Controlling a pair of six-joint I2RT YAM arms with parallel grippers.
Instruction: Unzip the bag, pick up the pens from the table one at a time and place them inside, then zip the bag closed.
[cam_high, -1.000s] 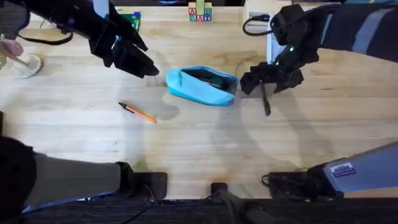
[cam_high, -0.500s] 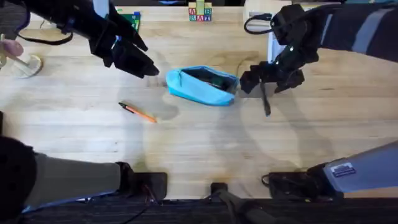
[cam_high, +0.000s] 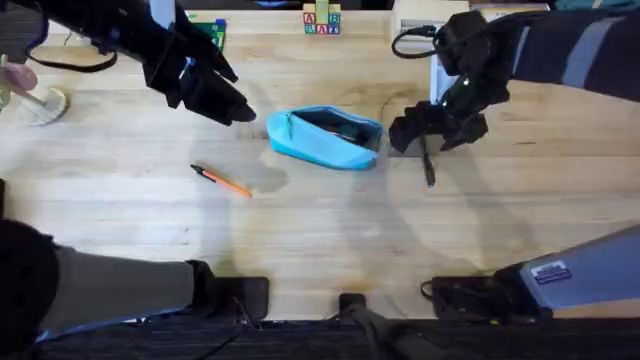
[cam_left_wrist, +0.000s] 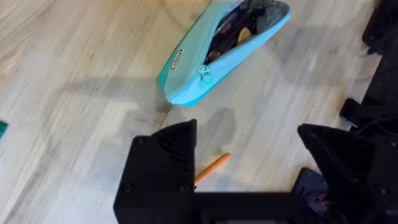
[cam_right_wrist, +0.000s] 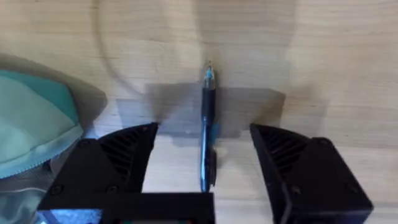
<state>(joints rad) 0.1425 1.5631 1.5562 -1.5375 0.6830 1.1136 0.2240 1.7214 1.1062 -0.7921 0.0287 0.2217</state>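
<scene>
Light plank-grain wooden table (cam_high: 330, 230) is carrying everything. Nearest, orange pen (cam_high: 222, 181) is lying left of centre, bare wood around it. Further back at centre, light-blue zipper pouch (cam_high: 325, 136) is sitting unzipped, dark interior showing. Just right of it, right gripper (cam_high: 428, 128) is hovering with fingers spread wide, gripping nothing, black pen (cam_right_wrist: 206, 127) lying between them on the table. Left gripper (cam_high: 215, 95) is hanging just left of the pouch, fingers wide apart, empty. Colored blocks (cam_high: 321, 20) are sitting at the far edge.
</scene>
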